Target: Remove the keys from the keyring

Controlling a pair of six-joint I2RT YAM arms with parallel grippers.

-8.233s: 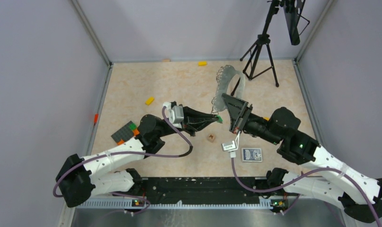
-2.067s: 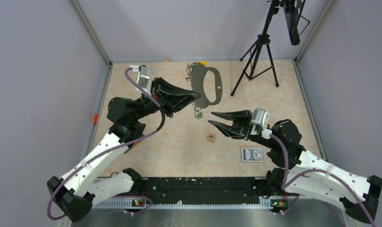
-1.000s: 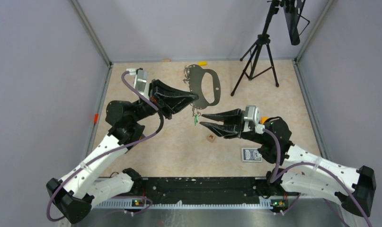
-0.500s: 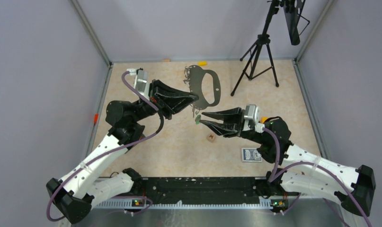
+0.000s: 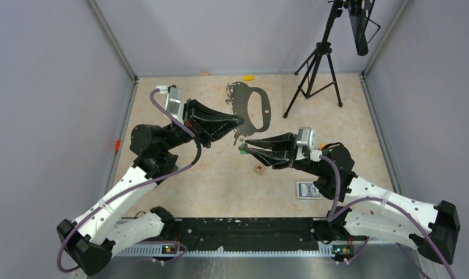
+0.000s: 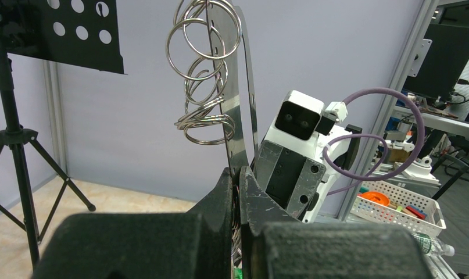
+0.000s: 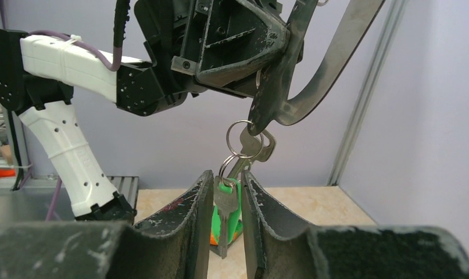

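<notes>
Step in hand, as judged: getting a pinch on the green key so as to work it off.

Holding the keyring on edge, well above the tabletop, with the left gripper jaws clenched on its flat lower end. Strung along the scalloped edge: a bunch of wire rings. Dangling from the lowest of them: the keys, green-headed one at the bottom, a silvery one just above. Bracketing that green head with the right gripper, jaws narrowed to a slit on either side. Cannot tell whether actually pressing on it yet.

To do it well:
- Close on the flat faces of the green head, not on the ring or the silvery key.
- Keep the left clamp firm and motionless to stop any swinging.
- Probably no use yanking straight. Better to twist and slide the key round the coil of its ring.
- Watch for slip: thin, smooth, tiny metal.
- Once free, set down on bare tabletop, away from the brown cube and the blue card box.
</notes>
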